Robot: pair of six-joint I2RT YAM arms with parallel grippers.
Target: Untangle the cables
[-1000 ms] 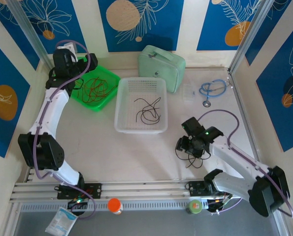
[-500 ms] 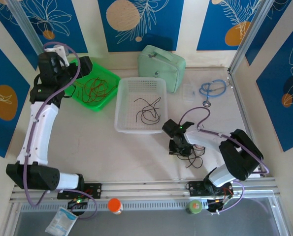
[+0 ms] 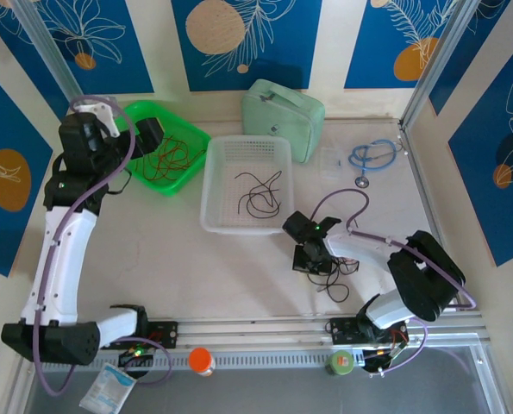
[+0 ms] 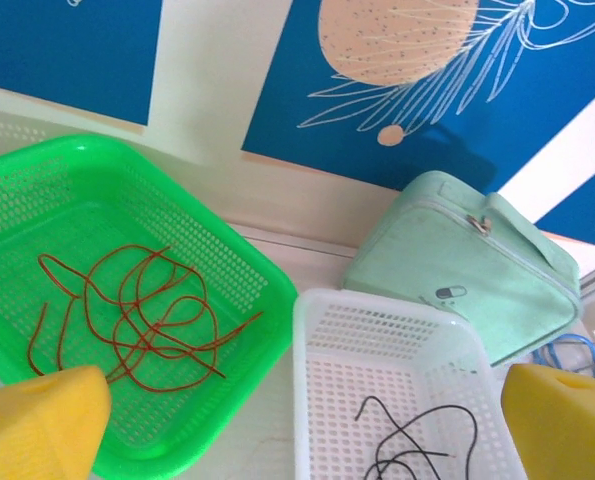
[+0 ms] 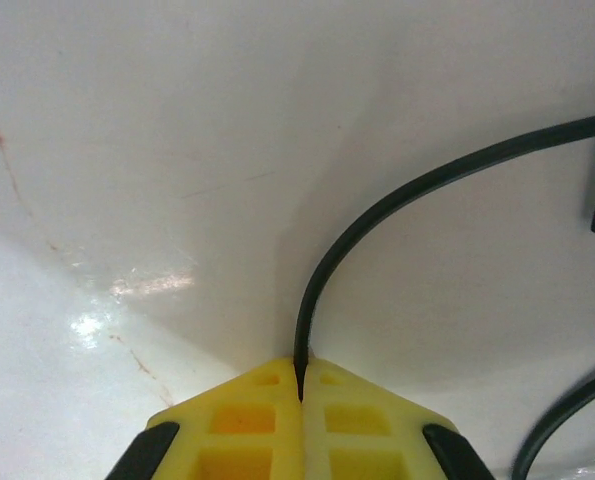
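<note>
At the far left of the table [image 3: 170,259], the left gripper [image 3: 148,132] hangs over the far corner of the green basket [image 3: 190,175]. In the left wrist view its yellow fingers [image 4: 37,425] are spread wide with nothing between them, and both are cut off by the lower frame edge. The red wires [image 4: 137,320] lie in a loose tangle on the floor of the green basket; the number of strands cannot be made out. Just to the right is the white basket [image 3: 211,220], which holds the black wires [image 3: 258,194] in a loose curl. The left wrist view cuts off the near part of this basket and its wires. A mint-green case [image 3: 284,116] stands behind the white basket. Further right, the right gripper [image 3: 312,257] sits low on the table, near the front right corner of the white basket. In the right wrist view its fingers [image 5: 247,420] are pressed together, pinching a single black wire [image 5: 397,200], which arcs up and leaves the frame on the right. In the top view this wire's loops [image 3: 338,280] are partly hidden under the gripper. A light-blue coiled stethoscope [image 3: 372,155] lies at the far right.
</note>
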